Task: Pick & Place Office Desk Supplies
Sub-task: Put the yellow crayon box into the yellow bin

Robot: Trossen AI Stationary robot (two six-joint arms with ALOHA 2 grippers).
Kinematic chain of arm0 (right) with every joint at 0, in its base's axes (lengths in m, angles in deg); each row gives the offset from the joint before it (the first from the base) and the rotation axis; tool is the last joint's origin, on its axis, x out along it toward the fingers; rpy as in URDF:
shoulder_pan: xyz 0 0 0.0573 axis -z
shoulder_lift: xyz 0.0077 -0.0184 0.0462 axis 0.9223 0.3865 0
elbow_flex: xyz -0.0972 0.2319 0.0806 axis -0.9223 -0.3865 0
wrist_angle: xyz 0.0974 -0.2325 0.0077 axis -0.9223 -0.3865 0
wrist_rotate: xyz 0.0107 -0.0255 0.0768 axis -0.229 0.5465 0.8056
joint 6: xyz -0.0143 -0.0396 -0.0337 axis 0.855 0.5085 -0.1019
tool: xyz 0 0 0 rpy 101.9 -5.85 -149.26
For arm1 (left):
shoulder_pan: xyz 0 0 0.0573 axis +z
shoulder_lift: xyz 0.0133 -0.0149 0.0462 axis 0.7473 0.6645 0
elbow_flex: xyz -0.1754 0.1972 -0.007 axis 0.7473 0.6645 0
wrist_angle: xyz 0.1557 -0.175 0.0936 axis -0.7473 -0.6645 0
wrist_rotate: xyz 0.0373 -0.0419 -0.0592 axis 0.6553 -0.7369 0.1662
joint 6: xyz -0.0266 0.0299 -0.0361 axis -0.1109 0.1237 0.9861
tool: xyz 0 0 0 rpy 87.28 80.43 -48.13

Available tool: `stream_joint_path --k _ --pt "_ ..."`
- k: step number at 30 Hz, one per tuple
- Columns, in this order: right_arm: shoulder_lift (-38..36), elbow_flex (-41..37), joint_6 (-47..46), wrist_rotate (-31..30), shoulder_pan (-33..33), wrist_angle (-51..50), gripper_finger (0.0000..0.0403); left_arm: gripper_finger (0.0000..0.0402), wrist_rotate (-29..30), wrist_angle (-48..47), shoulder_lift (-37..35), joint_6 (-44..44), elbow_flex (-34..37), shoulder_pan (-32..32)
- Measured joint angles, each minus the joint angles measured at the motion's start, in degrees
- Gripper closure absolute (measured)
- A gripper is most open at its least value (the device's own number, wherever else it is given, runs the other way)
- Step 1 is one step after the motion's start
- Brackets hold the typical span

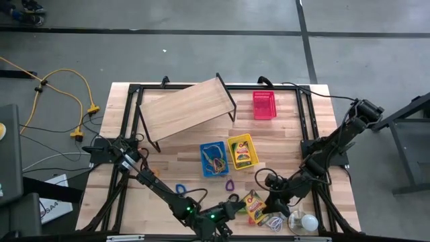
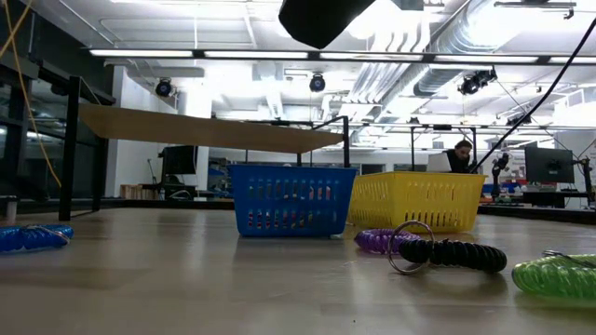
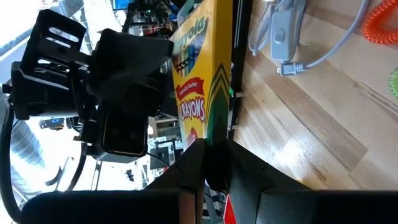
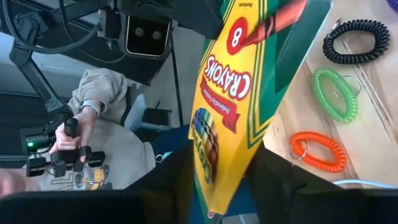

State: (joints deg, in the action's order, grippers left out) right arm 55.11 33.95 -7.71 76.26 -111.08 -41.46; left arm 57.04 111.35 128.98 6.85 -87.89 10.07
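Note:
The yellow-green crayon box [image 1: 254,205] is near the table's near edge, between my two grippers. My left gripper [image 1: 235,210] comes at it from the left and my right gripper [image 1: 270,196] from the right; the left is shut on it, the right is still closing. The blue basket [image 1: 213,158] holds several loops, and the yellow basket [image 1: 242,151] stands next to it. The red basket [image 1: 264,105] sits near the far edge. Blue [image 1: 181,190], purple [image 1: 230,184] and black [image 1: 233,199] loops lie on the tabletop. The low view does not show the box. My left gripper [image 3: 208,180] pinches the crayon box's near end [image 3: 208,146] between its two fingers, which lie along the box. The box runs away from the fingers, on edge above the wood. My right gripper [image 4: 217,186] is closing on the box's opposite end [image 4: 214,168] between its two fingers. The printed face [image 4: 227,81] slants away from them over the loops on the table. Whether any corner rests on the table, I cannot tell.
A white bulb [image 1: 309,222] with its cord and switch [image 3: 280,37] lies right of the box. Black [image 4: 351,40], green [image 4: 336,93] and orange [image 4: 317,150] coil loops lie close by. The wooden board [image 1: 185,111] on black legs stands at the far left. A seated person [image 4: 99,124] is beyond the table.

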Motion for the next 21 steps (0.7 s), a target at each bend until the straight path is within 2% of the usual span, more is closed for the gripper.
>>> stream_joint_path --k 9,21 --pt "0.0 -0.02 0.19 -0.09 0.0 -0.19 0.0355 0.0356 0.0 -0.09 0.0 -0.15 -0.02 -0.02" --pt "0.0 -0.02 -0.04 -0.06 0.0 -0.17 0.0367 0.0356 -0.15 -0.11 0.0 -0.11 -0.02 -0.02"
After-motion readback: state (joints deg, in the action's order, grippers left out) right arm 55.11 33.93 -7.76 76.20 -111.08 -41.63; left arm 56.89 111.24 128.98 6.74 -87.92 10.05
